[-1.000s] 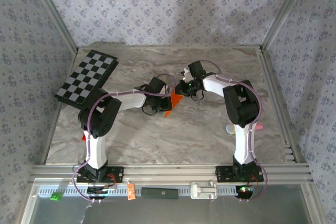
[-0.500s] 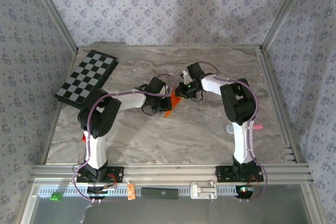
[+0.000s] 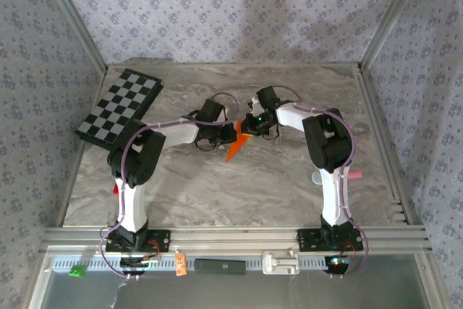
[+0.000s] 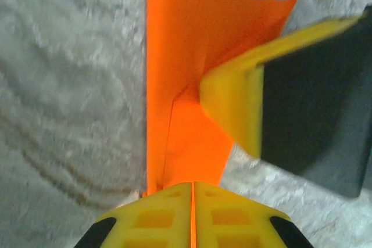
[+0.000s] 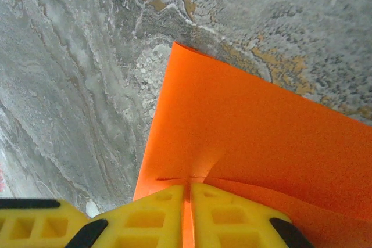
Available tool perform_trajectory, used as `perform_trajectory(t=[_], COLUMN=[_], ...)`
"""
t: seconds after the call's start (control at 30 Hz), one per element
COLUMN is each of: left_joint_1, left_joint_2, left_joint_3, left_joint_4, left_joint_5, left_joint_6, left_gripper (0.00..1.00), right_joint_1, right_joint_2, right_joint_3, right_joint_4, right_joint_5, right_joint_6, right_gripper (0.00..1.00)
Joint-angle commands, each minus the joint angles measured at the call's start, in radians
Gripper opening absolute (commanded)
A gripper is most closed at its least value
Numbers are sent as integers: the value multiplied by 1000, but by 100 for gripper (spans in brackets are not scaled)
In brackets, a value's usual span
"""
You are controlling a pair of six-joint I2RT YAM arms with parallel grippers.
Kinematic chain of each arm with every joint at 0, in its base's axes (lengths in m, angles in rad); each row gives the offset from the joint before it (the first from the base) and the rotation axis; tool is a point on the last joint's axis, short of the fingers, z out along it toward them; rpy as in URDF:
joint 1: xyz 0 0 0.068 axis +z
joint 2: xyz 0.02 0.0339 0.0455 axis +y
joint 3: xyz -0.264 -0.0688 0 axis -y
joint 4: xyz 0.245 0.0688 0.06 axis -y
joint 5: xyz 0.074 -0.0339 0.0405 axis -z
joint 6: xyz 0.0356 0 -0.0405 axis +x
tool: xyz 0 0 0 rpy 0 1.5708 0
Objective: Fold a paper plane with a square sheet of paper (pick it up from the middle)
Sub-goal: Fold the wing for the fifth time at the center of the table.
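Far left on marble surface (image 3: 289, 179): checkerboard (image 3: 119, 106). At centre: left fingers (image 4: 157, 219) pressed together on creased orange square sheet of paper (image 3: 235, 148), pointed tip poking toward near edge, rest hidden beneath both wrists. Just right: right fingers (image 5: 226, 213) clamped on same sheet's edge, fingertips in view.

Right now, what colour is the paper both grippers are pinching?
Bright orange, plain; the paper shows best in the right wrist view.
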Motion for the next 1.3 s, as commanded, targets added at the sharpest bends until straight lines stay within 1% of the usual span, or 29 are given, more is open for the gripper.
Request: perform_trajectory(t=[0.0, 0.23, 0.43, 0.57, 0.77, 0.87, 1.0, 1.27], left_joint_1=[4, 5, 6, 8, 12, 13, 16, 25], left_joint_2=[44, 89, 99, 107, 112, 113, 121, 138], left_joint_3=[43, 61, 52, 57, 53, 47, 35, -22], left_joint_4=[32, 13, -42, -65, -97, -123, -182, -199], left_joint_5=[14, 12, -47, -62, -69, -70, -72, -57], left_joint_6=[-24, -29, -23, -27, -26, -10, 34, 74], left_gripper=[9, 5, 0, 0, 0, 0, 0, 0], right_joint_1=[7, -7, -19, -8, -13, -35, -91, -200], right_joint_2=[-10, -55, -67, -59, -35, -9, 23, 58], right_joint_3=[16, 16, 5, -29, -64, -56, -32, 34], right_joint_4=[-34, -15, -25, -18, 2, 12, 24, 52], right_joint_5=[-9, -12, 18, 9, 23, 34, 53, 91], right_joint_6=[28, 36, -41, -67, -50, -31, 11, 86], right_gripper=[13, 14, 16, 15, 13, 13, 12, 13])
